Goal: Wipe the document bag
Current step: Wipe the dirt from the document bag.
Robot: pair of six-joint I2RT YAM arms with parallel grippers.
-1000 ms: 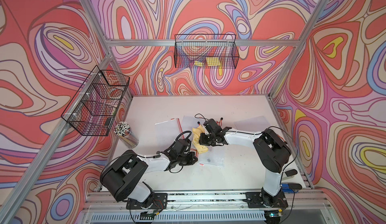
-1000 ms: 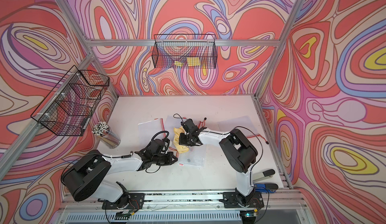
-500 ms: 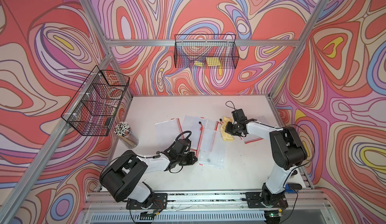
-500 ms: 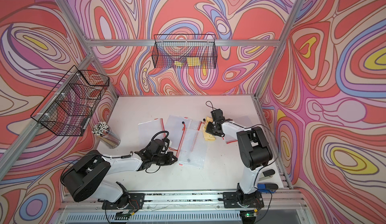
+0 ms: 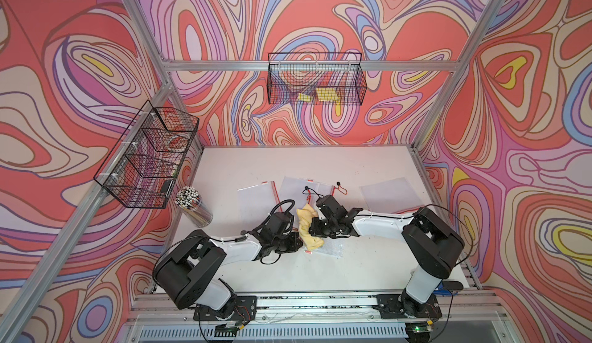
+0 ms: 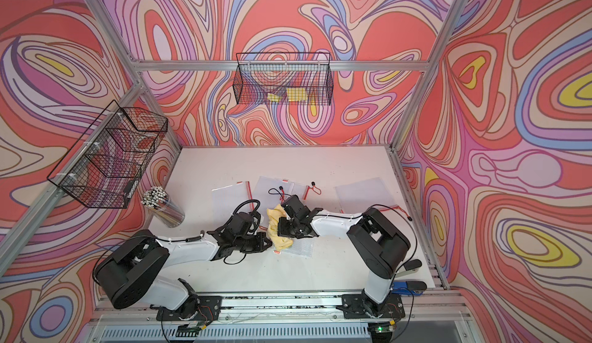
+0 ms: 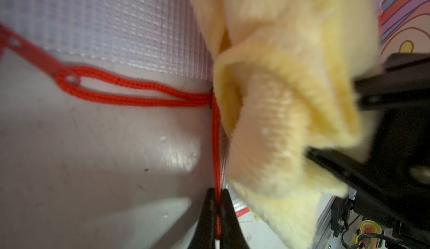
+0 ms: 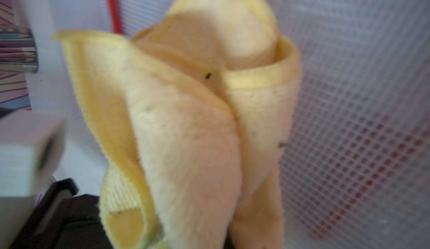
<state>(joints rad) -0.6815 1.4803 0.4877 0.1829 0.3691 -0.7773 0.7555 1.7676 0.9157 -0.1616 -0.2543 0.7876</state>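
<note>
Left wrist: left gripper (image 7: 216, 215) pinches red cord (image 7: 139, 96); right gripper (image 7: 332, 117) clamps yellow cloth (image 7: 279, 96) (on document bag (image 7: 104, 27)).

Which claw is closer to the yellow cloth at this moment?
Right. The right gripper is clamped on the yellow cloth over the document bag. The left gripper sits just beside the cloth, pinching the bag's red cord.

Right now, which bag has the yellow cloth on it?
The front bag, nearest the robot: its corner pokes out under the cloth, and the left claw pinches a red cord at its edge. The others lie farther back.
</note>
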